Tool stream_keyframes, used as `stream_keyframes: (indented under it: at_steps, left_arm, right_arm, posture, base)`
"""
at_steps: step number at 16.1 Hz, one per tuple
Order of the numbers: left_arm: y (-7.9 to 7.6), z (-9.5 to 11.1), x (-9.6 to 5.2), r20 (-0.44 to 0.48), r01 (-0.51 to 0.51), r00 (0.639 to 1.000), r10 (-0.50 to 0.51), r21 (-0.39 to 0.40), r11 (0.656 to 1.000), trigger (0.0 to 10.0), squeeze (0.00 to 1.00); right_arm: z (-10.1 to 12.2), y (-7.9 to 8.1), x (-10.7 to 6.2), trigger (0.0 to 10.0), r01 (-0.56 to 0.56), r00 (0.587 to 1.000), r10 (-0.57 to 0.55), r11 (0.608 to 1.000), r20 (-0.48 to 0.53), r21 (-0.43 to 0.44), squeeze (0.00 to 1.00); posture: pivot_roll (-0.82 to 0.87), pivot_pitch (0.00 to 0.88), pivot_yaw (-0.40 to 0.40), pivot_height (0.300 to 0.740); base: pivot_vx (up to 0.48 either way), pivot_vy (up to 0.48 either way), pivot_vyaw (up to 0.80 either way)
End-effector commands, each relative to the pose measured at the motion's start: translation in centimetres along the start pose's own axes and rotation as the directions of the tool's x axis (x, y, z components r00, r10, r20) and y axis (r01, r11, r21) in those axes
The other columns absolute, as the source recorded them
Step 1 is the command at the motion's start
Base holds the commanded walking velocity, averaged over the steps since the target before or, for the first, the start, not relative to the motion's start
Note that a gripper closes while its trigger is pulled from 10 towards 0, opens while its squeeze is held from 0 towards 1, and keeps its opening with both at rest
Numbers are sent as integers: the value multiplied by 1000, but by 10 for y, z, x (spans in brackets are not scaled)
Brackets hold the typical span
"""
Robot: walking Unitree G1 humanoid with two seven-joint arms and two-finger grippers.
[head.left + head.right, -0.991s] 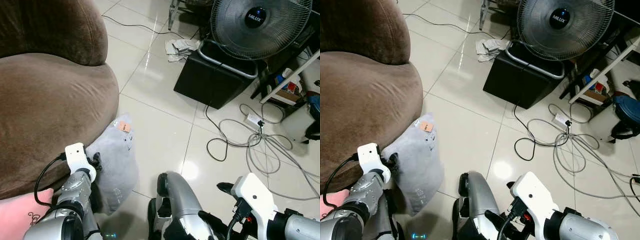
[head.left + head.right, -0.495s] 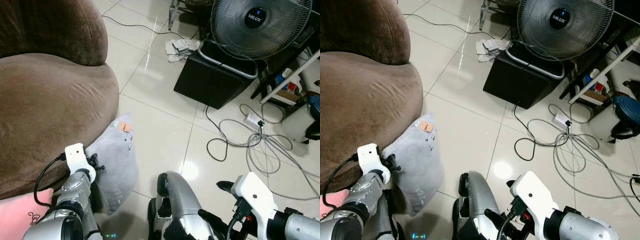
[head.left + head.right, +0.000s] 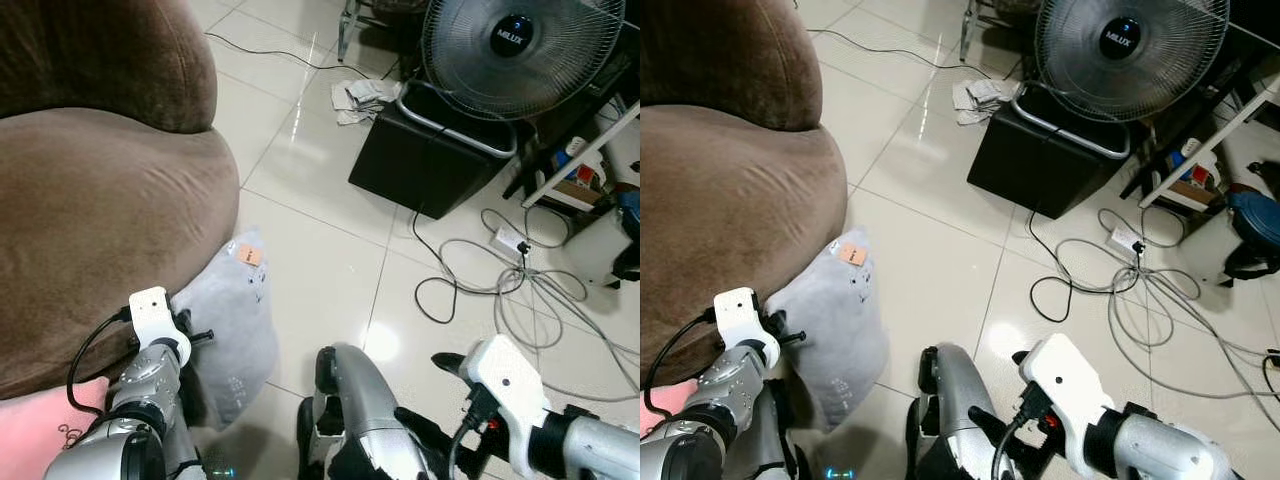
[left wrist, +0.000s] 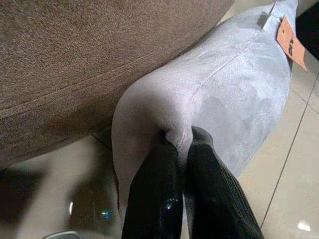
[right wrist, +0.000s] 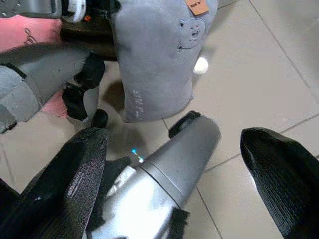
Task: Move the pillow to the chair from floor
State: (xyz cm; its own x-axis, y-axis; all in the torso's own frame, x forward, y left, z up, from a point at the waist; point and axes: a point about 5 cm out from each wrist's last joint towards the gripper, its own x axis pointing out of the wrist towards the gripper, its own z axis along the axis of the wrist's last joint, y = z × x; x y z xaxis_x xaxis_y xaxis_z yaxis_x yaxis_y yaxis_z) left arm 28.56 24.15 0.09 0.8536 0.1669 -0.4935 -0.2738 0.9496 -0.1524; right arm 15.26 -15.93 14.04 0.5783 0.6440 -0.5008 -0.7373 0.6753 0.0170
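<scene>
from the left eye, my left jaws [image 3: 196, 335] sit at the near edge of the grey pillow [image 3: 235, 320], which leans on the floor [image 3: 320, 270] against the brown chair [image 3: 100, 210]; over the last second the pillow has barely shifted and my left arm has held its place, so nothing is lifted yet. my right jaws [image 3: 447, 362] hang low to my right, and that arm has drifted a little leftward. from the right eye the scene reads the same: the pillow's orange tag [image 3: 850, 255] is in the same spot beside the chair. along my left wrist, my two fingers [image 4: 154, 194] are pressed together on a pinched fold of the pillow's corner, so the grip looks set and i judge the lift onto the seat is next. along my right wrist, my fingers [image 5: 279, 174] stand wide apart, holding nothing, above the floor near the pillow.
</scene>
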Motion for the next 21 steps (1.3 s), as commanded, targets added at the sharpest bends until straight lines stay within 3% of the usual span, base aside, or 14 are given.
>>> stream_keyframes:
  at_steps: [1, 4, 7, 9, 10, 11, 13, 16, 18, 19, 21]
  left_arm:
    - [-15, -7, 0, -16, 56, 998, -57, -43, 997, 0, 0]
    - [-34, -2, 2, 24, 144, 990, -142, -63, 988, 0, 0]
    - [-68, 2, 3, 72, 260, 965, -253, -115, 959, 0, 0]
    - [-105, 9, 0, 101, 427, 900, -424, -3, 904, 0, 0]
    - [-112, 12, -1, 104, 455, 884, -455, 29, 890, 0, 0]
    - [-131, 21, -3, 111, 527, 834, -540, 129, 840, 0, 0]
    - [-148, 40, -5, 157, 567, 788, -596, 195, 800, 0, 0]
    - [-160, 73, -8, 257, 550, 737, -625, 310, 775, 0, 0]
    - [-162, 92, -13, 324, 524, 686, -652, 401, 751, 0, 0]
    - [-157, 102, -15, 381, 485, 684, -621, 398, 779, 0, 0]
    - [-156, 114, -19, 428, 458, 660, -617, 422, 783, 0, 0]
  right_arm:
    - [-7, -11, 5, 10000, 62, 998, -62, 998, -6, 19, 0]
    - [-17, -24, 20, 10000, 143, 990, -144, 988, 13, 66, 0]
    - [-24, -39, 39, 10000, 208, 976, -212, 974, 39, 93, 0]
    - [-22, -56, 47, 10000, 286, 951, -297, 950, 81, 122, 0]
    - [-22, -60, 49, 10000, 308, 944, -320, 943, 83, 128, 0]
    - [-22, -71, 53, 10000, 364, 921, -379, 919, 92, 151, 0]
    - [-17, -77, 60, 10000, 386, 903, -412, 903, 122, 190, 0]
    - [-5, -81, 72, 10000, 391, 870, -447, 883, 208, 260, 0]
    - [-1, -87, 74, 10000, 433, 826, -510, 848, 243, 306, 0]
    - [6, -95, 76, 10000, 466, 785, -557, 820, 272, 334, 0]
    - [19, -101, 82, 10000, 470, 754, -577, 808, 313, 356, 0]
  posture:
    - [-297, 151, -174, 575]
    - [-220, 113, -98, 575]
    - [-156, 85, -8, 575]
    - [-110, 62, 37, 575]
    - [-87, 48, 45, 575]
    - [-58, 31, 57, 575]
    - [-8, 1, 64, 575]
    - [9, 0, 61, 585]
    - [19, 0, 56, 605]
    - [12, 0, 60, 615]
    - [21, 0, 52, 630]
  base:
    - [0, 0, 0]
    - [0, 0, 0]
    - [0, 0, 0]
    - [0, 0, 0]
    - [0, 0, 0]
    - [0, 0, 0]
    - [0, 0, 0]
    - [0, 0, 0]
    - [0, 0, 0]
    - [0, 0, 0]
    - [0, 0, 0]
